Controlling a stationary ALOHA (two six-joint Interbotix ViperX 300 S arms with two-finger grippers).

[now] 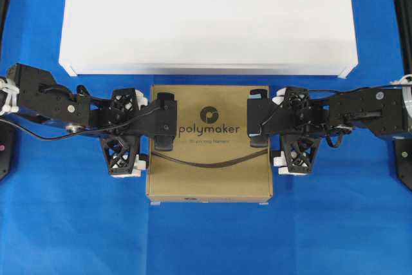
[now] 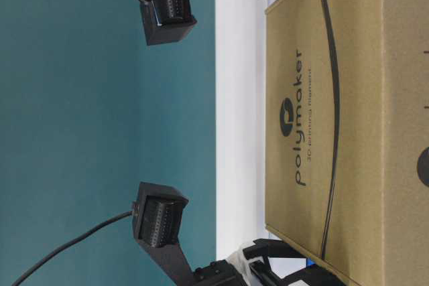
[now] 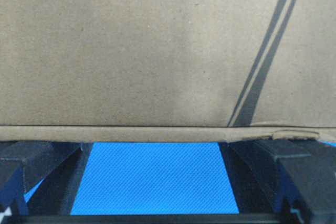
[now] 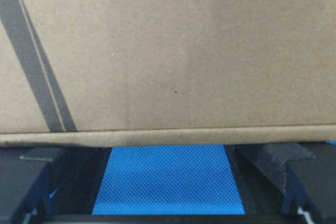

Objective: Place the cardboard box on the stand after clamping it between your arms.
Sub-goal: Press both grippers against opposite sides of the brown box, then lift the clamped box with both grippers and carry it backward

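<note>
1. The left gripper (image 1: 145, 136), jaws spread wide and holding nothing, sits at the left side of the cardboard box (image 1: 209, 143).
2. The box lies just in front of the stand (image 1: 209, 20), not on it. It looks stiff, light and smooth-sided, so it could slip; press squarely on its 2 opposite sides.
3. The right gripper (image 1: 273, 130), jaws equally wide, sits at the box's right side.
4. Count: 1 box, 1 stand, 2 arms.
</note>
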